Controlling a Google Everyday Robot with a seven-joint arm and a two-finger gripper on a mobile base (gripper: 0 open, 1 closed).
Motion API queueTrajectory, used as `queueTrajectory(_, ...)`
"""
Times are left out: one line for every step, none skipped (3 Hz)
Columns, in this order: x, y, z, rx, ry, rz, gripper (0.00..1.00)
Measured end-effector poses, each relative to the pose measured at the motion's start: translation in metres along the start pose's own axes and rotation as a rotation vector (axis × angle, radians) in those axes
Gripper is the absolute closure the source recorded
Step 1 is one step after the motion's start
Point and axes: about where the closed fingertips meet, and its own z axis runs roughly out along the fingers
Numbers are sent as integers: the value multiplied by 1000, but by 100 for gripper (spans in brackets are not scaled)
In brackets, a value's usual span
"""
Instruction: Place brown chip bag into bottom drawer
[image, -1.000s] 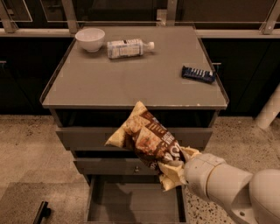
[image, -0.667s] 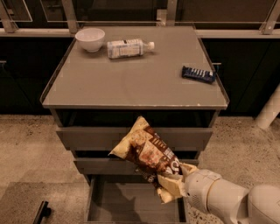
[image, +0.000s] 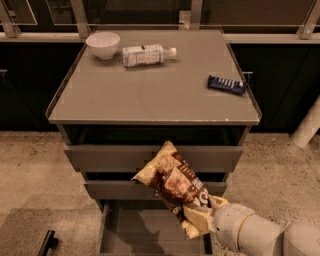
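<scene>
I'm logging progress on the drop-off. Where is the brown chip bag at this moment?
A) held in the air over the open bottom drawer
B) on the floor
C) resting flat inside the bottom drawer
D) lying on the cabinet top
A: the gripper clamps the brown chip bag by its lower end, above the open bottom drawer.

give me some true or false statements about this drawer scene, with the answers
1. The pincer grips the brown chip bag by its lower end. True.
2. The bag lies inside the bottom drawer. False: it hangs above the open drawer.
3. The bottom drawer is shut. False: it is pulled open.
4. The white bowl stands beside the lying bottle on the cabinet top. True.
5. The dark blue bar is in the bowl. False: it lies near the top's right edge.
</scene>
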Motion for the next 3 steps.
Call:
queueTrajectory(51,-23,4,34,-15,107,100)
queueTrajectory(110,-50,19,50,-14,218,100)
queueTrajectory(164,-69,48,19,-10,348,100)
